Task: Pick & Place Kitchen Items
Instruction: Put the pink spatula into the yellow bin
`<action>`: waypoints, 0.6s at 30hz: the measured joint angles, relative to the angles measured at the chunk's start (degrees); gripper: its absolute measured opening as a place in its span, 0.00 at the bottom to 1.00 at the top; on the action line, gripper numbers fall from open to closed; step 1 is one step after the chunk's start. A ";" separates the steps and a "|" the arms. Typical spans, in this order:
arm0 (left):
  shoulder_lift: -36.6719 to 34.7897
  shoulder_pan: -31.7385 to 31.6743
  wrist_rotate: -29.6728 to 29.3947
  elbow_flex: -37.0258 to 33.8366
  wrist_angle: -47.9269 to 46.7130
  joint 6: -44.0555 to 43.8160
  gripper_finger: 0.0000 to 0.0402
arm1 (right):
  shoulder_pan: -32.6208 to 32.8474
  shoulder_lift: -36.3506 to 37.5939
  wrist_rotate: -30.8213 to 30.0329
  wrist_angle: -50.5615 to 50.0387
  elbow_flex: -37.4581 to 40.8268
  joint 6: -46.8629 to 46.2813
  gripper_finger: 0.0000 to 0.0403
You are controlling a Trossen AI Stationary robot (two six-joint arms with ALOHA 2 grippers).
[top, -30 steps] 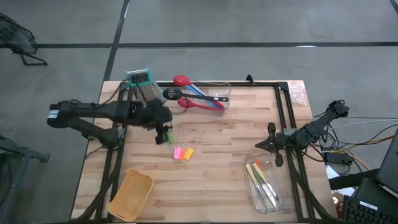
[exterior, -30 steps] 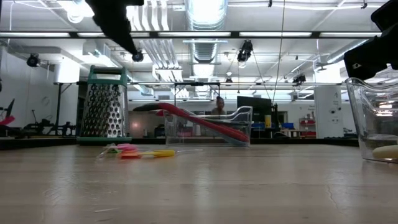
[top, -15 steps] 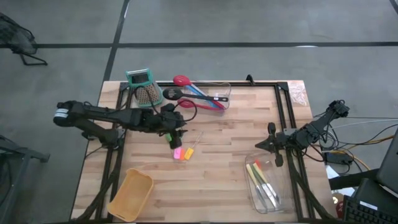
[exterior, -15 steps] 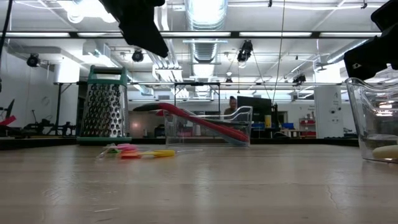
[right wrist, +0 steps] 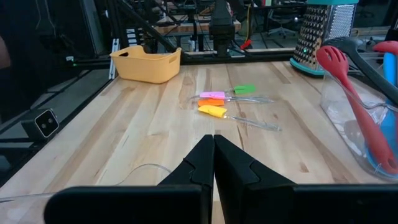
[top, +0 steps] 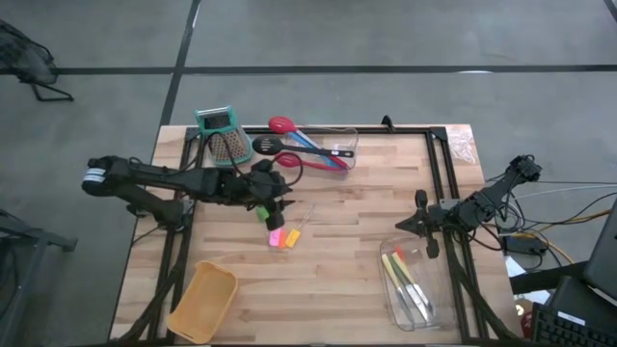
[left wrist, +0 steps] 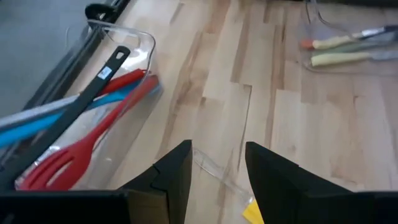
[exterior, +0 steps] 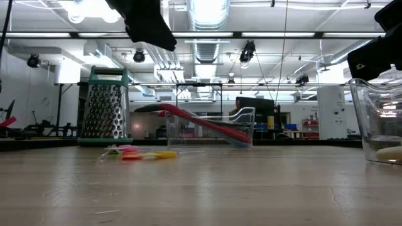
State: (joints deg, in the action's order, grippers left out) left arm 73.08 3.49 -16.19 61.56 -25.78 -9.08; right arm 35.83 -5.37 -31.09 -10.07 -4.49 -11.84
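Observation:
Small pink, orange and yellow pieces [top: 281,237] with clear handles lie on the wood mid-table, a green one [top: 262,215] beside them; the right wrist view shows them too [right wrist: 214,99]. My left gripper [top: 277,210] hovers part open well above them, with nothing between its fingers [left wrist: 217,168]. A red spoon [left wrist: 93,140], a blue spoon and a black ladle [left wrist: 81,102] rest in a clear bin [top: 323,149] at the far edge. My right gripper [top: 421,226] waits shut at the table's right side, fingertips together [right wrist: 213,140].
A teal-topped metal grater [top: 222,133] stands at the far left. A tan bin [top: 204,301] sits at the near left corner. A second clear bin [top: 410,287] at the near right holds yellow, green and orange-handled tools. Bare wood lies between the pieces and that bin.
My left gripper has gone toward the table's right edge, coming over the small coloured pieces, and has tipped its fingers. Most of this happened in the earlier half second. Its fingers stay apart. The pieces have not moved.

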 joint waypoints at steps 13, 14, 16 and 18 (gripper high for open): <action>0.22 2.56 -5.12 -3.21 -7.31 -31.82 0.39 | 0.02 0.00 0.00 -0.02 0.00 0.00 0.02; 0.39 2.88 -5.69 -4.38 -7.07 -33.38 0.39 | 0.00 0.00 0.00 0.00 0.00 0.00 0.02; 0.85 2.94 -7.23 -6.62 -6.03 -36.00 0.39 | 0.02 0.00 0.01 0.00 0.00 0.00 0.02; 1.18 2.86 -8.92 -8.89 -4.22 -38.72 0.39 | 0.00 0.00 0.00 0.01 0.00 -0.02 0.02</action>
State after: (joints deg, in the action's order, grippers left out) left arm 74.26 6.34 -25.10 52.67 -30.00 -47.80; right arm 35.83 -5.37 -31.09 -10.06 -4.49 -11.86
